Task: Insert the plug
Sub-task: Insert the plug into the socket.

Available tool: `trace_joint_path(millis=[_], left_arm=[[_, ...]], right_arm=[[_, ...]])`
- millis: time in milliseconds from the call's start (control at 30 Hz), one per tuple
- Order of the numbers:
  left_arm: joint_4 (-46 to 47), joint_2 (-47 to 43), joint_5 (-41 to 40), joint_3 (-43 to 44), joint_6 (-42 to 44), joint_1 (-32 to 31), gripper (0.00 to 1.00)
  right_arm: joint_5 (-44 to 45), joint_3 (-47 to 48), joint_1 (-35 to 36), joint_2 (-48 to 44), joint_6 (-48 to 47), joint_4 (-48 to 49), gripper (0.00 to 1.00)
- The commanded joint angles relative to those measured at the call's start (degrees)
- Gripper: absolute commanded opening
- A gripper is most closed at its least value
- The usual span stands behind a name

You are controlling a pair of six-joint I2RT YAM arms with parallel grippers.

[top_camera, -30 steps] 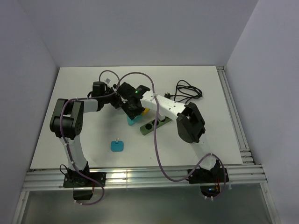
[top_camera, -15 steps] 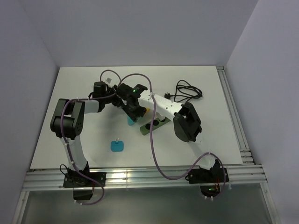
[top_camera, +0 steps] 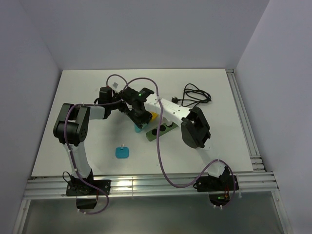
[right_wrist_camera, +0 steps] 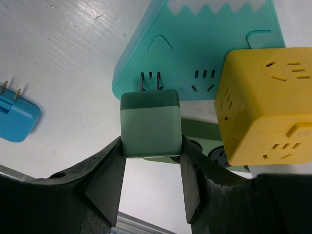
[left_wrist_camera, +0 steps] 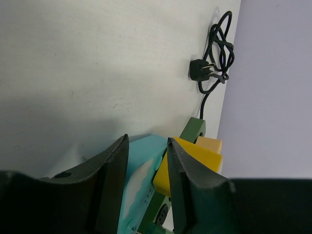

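My right gripper (right_wrist_camera: pixel 151 141) is shut on a green plug (right_wrist_camera: pixel 150 124). The plug's prongs point at the left set of slots on the teal socket block (right_wrist_camera: pixel 195 44), their tips at the slots and their length still visible. My left gripper (left_wrist_camera: pixel 147 141) is closing on that teal socket block (left_wrist_camera: pixel 139 170), one finger on each side. In the top view both grippers meet at the teal block (top_camera: pixel 138 128) in the middle of the table, with the right gripper (top_camera: pixel 140 117) over it and the left gripper (top_camera: pixel 126 106) coming from the left.
A yellow socket cube (right_wrist_camera: pixel 261 102) sits right beside the teal block behind a dark green power strip (top_camera: pixel 161 130). A blue plug (top_camera: pixel 122 152) lies toward the front. A coiled black cable with a plug (top_camera: pixel 197 95) lies at the back right.
The right arm has shifted a little to the left and brought the green plug closer onto the teal block. The left arm has barely moved.
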Motion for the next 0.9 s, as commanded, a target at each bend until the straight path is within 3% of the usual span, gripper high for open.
trace_joint_path(millis=[0,867], left_arm=[[2.5,-2.8,-0.2,-0.5,0.3,-0.4,0.42],[3.9,-3.7,-0.2,-1.4,0.0,-1.0,0.37]], right_arm=[[-1.6,2.6,-0.4,0.5,-0.4,-1.3,0.00],[-1.5,3.2,-1.6,1.3,-0.2,-3.2,0.00]])
